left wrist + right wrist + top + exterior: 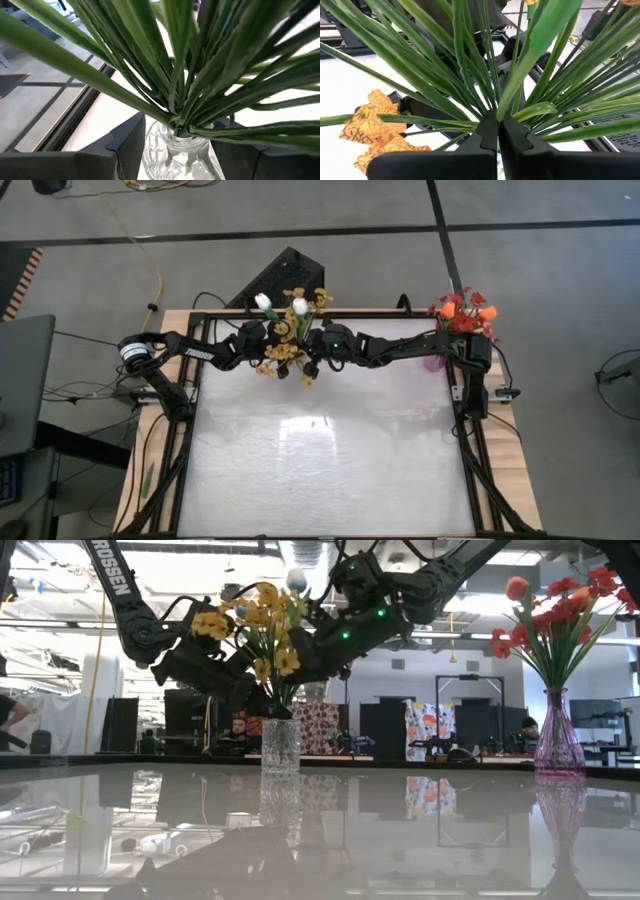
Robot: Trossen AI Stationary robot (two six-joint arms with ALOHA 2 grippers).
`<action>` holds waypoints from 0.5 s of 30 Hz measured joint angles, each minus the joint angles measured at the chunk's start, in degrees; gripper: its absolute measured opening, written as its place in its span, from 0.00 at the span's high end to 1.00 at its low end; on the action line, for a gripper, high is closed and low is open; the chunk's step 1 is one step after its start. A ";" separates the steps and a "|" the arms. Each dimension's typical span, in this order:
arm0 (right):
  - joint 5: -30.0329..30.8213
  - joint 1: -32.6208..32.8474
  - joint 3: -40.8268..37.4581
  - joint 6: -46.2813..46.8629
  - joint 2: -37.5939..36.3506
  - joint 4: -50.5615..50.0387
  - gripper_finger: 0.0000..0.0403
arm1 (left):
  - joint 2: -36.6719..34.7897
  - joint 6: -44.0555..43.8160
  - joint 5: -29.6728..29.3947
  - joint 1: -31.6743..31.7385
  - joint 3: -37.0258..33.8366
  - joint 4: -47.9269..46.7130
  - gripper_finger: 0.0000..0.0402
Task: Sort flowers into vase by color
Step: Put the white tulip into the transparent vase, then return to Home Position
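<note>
At the counter's (330, 470) far edge, a clear glass vase (281, 747) holds yellow and white flowers (262, 625), stems upright and fanning outward. The left tool (167, 150) stands wide, fingers flanking the vase neck. The right tool (497, 137) is pinched together among the stems above. "ROSSEN" shows on the left arm. Red and orange flowers (560, 605) fill a pink vase (559, 735) well apart.

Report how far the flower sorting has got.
Done: red and orange flowers stand in the pink vase; yellow and white ones fill the clear vase. In hand: the right gripper is shut among those stems, the left gripper open beside the vase. No loose flowers visible.
</note>
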 joint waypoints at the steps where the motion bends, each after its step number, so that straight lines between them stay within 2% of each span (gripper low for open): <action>1: 0.00 0.00 0.00 -0.17 0.00 -0.12 0.93 | 0.00 0.00 0.00 0.00 0.00 0.00 0.49; 5: 0.07 0.15 0.00 -2.31 -0.13 -0.64 0.86 | 0.00 0.18 -0.22 0.00 0.00 0.11 0.49; 8: 0.02 0.30 -0.04 -2.63 -1.44 -1.42 0.77 | -0.22 0.65 -0.85 0.00 0.00 0.49 0.49; 15: 0.04 0.26 -0.04 -1.41 -6.83 -11.34 0.43 | -3.04 3.02 -1.22 -0.07 -0.04 -2.12 0.49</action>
